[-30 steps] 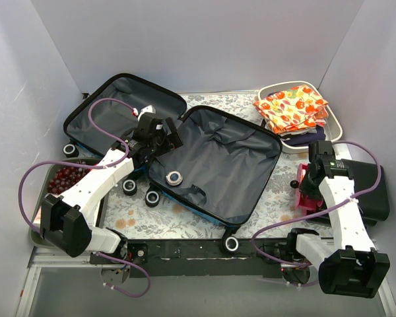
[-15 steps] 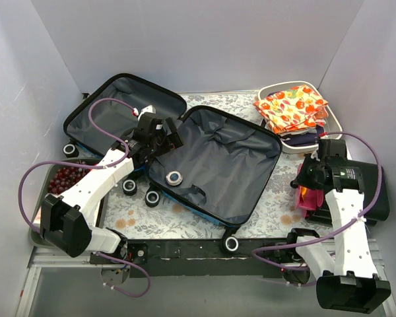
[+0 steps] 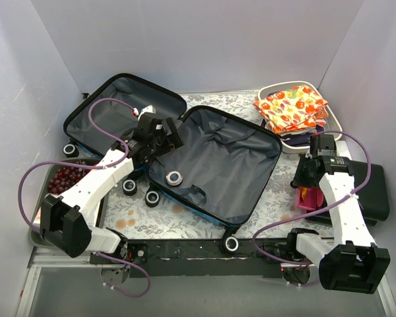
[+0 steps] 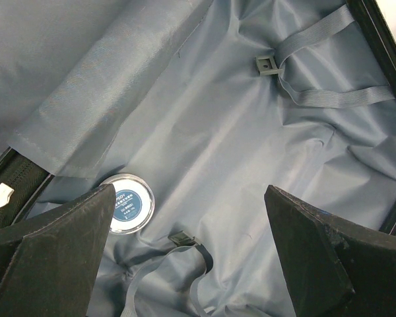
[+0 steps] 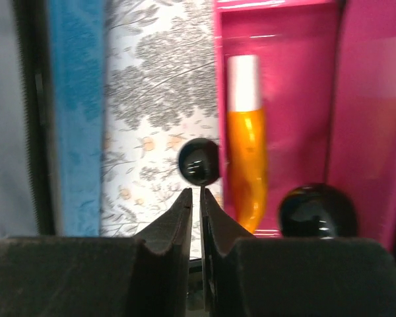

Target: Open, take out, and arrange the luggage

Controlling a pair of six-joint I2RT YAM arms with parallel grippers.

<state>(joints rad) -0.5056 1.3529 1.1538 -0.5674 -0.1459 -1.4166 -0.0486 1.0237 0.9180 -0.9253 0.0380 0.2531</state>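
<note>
The luggage lies open flat in the middle, blue shell down and grey lining up. A round tin with a blue label rests in its near half, beside loose straps. My left gripper hangs open well above that lining, with nothing between its fingers. My right gripper is shut over the table, right of the luggage's blue wall. Its tips sit just under a small black ball at the edge of a pink tray holding an orange tube.
A white tub holding folded fruit-print cloth stands at the back right. A flat black case lies right of the pink tray. A tray of dark red grapes sits at the left. A second black ball rests on the pink tray.
My right arm has swung and its gripper has shifted slightly by the pink tray. The left arm, luggage and tin have not moved.
</note>
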